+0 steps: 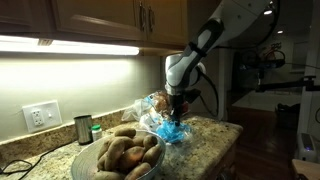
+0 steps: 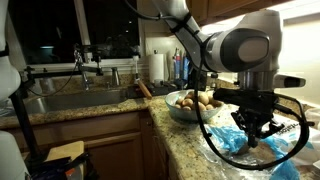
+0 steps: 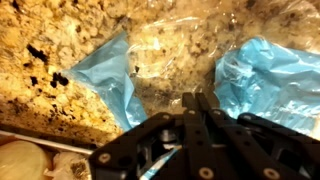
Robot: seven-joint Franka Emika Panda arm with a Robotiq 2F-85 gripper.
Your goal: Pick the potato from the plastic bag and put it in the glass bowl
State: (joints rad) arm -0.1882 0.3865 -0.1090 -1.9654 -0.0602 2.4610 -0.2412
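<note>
Your under-cabinet strip light (image 1: 70, 45) glares at upper left; the frame's right is dim. Your wrist view is soft, amber-tinted, jaws blurred at bottom.

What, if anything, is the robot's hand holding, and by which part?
It cannot be told: the hand is shut over the plastic bag with nothing visible between its fingertips, but it may be pinching the clear film.
</note>
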